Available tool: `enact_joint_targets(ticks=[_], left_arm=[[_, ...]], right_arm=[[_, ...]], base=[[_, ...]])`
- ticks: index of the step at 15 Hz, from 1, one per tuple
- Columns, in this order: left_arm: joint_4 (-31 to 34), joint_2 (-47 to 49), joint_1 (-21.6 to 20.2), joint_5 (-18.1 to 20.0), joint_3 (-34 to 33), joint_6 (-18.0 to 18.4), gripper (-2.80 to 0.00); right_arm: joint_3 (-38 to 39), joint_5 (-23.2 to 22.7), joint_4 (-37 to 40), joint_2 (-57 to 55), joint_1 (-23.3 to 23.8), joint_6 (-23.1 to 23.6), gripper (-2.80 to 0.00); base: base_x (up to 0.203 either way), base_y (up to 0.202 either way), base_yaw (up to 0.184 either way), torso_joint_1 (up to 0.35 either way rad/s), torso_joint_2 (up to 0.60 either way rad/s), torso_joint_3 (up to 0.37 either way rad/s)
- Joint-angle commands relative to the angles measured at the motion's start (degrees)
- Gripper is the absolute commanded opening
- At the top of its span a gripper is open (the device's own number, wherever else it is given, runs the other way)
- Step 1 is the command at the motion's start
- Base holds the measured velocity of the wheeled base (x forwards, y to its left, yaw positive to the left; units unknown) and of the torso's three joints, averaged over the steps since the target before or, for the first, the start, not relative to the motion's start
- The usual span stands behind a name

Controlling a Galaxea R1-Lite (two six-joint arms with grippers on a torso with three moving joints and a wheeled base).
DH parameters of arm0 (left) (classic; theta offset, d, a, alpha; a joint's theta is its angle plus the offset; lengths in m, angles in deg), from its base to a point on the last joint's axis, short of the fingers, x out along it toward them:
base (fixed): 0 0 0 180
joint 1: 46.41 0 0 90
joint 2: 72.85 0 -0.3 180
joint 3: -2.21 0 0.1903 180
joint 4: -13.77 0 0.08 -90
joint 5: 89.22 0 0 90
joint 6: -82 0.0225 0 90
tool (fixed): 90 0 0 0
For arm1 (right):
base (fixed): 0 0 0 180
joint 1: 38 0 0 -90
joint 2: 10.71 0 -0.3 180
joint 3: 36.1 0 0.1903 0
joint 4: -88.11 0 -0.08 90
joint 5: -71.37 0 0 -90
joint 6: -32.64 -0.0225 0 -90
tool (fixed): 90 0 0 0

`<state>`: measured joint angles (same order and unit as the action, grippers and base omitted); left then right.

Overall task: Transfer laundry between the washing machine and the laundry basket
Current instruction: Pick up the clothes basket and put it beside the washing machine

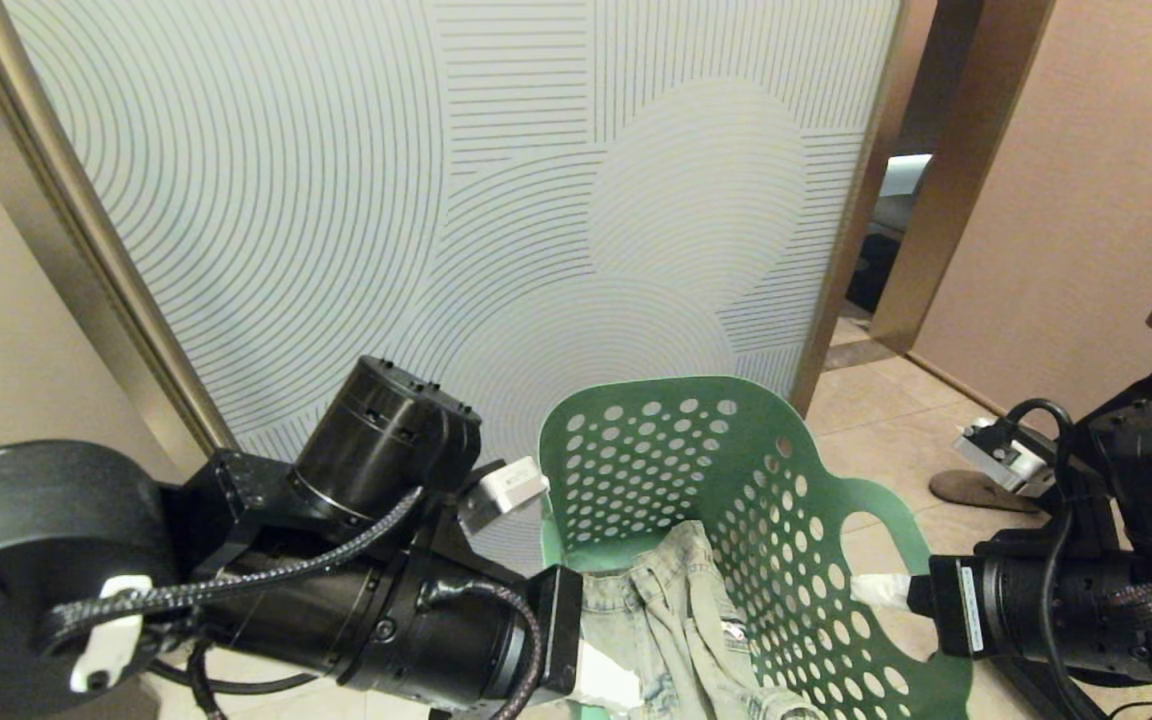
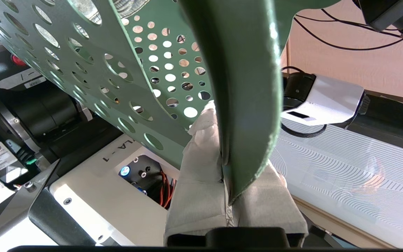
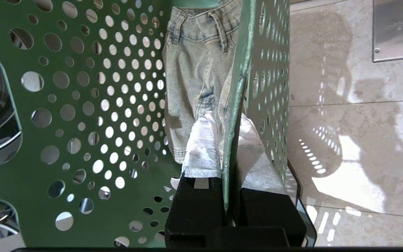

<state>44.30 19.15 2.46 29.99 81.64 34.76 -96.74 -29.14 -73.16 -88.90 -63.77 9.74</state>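
Both arms are carrying the laundry basket [image 1: 796, 520], the left gripper [image 2: 227, 182] and right gripper [image 3: 231, 154] each pinching a side rim between wrapped fingers. The denim garment [image 1: 666, 610] lies inside. I'd say it next needs level, matched travel toward the washing machine.

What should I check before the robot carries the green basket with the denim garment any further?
1. Left tool shut on the rim of the green perforated plastic laundry basket: ok.
2. Right tool shut on the opposite rim: ok.
3. Faded grey-green denim garment lying inside the basket, not hanging over the rim: ok.
4. Basket level between the two arms: not ok, it looks tilted.
5. Washing machine in sight ahead: not ok, only a patterned frosted panel fills the head view.
6. Basket base clear of the floor: cannot tell.
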Motion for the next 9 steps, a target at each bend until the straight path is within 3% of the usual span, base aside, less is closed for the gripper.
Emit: enact_joint_targets(ticks=[1, 3, 9], left_arm=[[0.04, 0.19, 0.0, 0.15, 0.01, -0.22, -2.8], [0.13, 0.11, 0.0, 0.23, 0.01, -0.22, -2.8], [0.13, -0.24, 0.06, 0.23, -0.17, -0.27, -2.8]], right_arm=[[0.0, 0.28, -0.03, -0.1, 0.02, -0.13, -2.8], [0.09, 0.57, -0.03, -0.12, 0.02, -0.13, -2.8], [0.7, 0.57, -0.03, 0.32, 0.02, -0.05, -2.8]], base=[[0.0, 0.0, 0.0, 0.0, 0.0, 0.0], [0.001, -0.006, 0.049, 0.001, 0.0, 0.003], [0.001, -0.008, 0.173, 0.0, 0.0, -0.001]])
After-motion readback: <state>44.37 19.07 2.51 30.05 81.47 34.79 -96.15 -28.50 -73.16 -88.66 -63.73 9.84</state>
